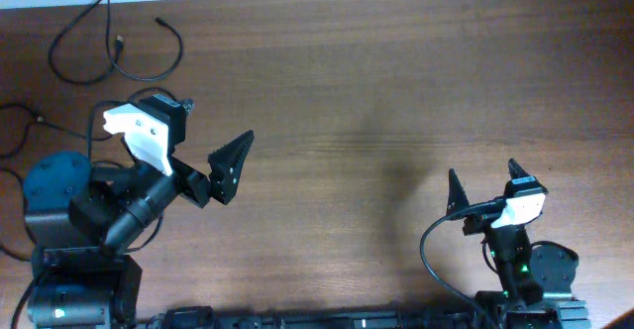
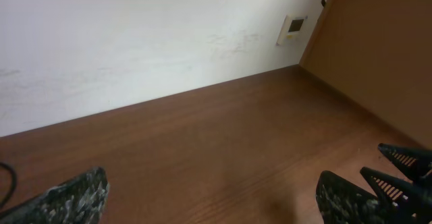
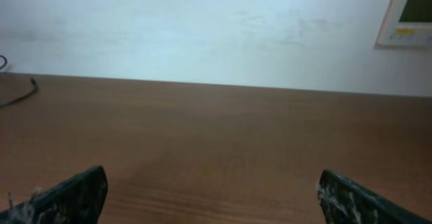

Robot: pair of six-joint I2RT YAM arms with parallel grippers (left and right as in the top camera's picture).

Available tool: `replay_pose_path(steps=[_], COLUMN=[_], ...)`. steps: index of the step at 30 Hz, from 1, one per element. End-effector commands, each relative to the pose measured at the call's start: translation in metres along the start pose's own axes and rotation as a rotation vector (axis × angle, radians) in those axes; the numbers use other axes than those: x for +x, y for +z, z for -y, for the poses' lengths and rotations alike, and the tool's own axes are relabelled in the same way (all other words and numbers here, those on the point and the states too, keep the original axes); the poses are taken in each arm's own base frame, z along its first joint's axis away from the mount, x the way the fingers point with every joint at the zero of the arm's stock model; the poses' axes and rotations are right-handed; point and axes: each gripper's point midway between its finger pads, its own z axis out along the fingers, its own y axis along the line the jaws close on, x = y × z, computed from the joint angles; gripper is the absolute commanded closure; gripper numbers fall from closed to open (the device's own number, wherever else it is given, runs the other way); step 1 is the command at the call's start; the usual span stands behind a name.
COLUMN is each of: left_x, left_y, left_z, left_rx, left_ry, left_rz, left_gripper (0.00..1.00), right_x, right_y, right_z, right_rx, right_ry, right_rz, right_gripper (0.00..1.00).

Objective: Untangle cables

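Two robot arms, the left still and the right moving, are at the lower edge of a wooden table (image 1: 396,91), neither holding anything. The left gripper (image 2: 209,198) is spread wide. Its speckled fingers (image 2: 71,198) are cut off at the bottom corners of its wrist view, with bare wood between them. From overhead only one dark finger shows clearly; the other is hard to pick out against the arm. The right gripper (image 1: 483,175), at lower right of the overhead frame, also stands apart, its two pointed tips aimed up the frame with nothing between them.

The cables (image 1: 52,54) lie in the upper left corner of the overhead frame as thin black loops on the wood, well apart from both grippers. Whether the loops are one cable or two that cross cannot be made out. A further strand (image 1: 38,121) comes in from the left edge, where the frame cuts it off, and disappears behind the left arm's base (image 1: 54,180). The right wrist view catches only a cable end (image 3: 32,84) at its far left.

In the left wrist view, ribbed black tips (image 2: 405,163) jut in at the lower right edge; what they belong to is unclear. A wall panel (image 3: 408,13) is cut off at the right, its display too blurred to read.
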Motion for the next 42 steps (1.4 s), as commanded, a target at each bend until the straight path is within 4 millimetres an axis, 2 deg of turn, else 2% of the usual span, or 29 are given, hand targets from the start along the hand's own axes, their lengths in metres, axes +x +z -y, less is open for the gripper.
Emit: replay_pose_path(steps=[1,4,7,9,15,22,27,42], left_x=[-0.003,-0.003,-0.003,-0.003,-0.003,-0.003,-0.003,-0.003], left_y=[-0.002,-0.002,-0.001,-0.001,-0.001,-0.002,-0.001,-0.002], left_z=[0.003,0.003,0.003,0.003,0.003,0.003,0.003,0.003], left_rx=[0.008,0.008,0.008,0.008,0.008,0.008,0.008,0.008], left_ry=[0.027,0.027,0.027,0.027,0.027,0.027,0.027,0.027], left_rz=[0.009,0.008,0.008,0.008,0.008,0.009,0.008,0.009], left_gripper=[0.01,0.01,0.01,0.01,0.01,0.01,0.01,0.01], right_x=[0.009,0.018,0.027,0.040,0.040,0.042,0.042,0.041], right_y=[0.006,0.013,0.014,0.014,0.014,0.015,0.014,0.014], right_z=[0.004,0.005,0.006,0.005,0.006,0.002,0.009,0.009], right_rx=[0.020,0.018,0.024,0.020,0.025,0.027,0.053,0.055], right_ry=[-0.018,0.040,0.051,0.060,0.007,0.005,0.007,0.007], right_rz=[0.027,0.083,0.050,-0.003,-0.005,-0.012,-0.013,-0.010], right_gripper=[0.02,0.02,0.02,0.02,0.02,0.02,0.02,0.01])
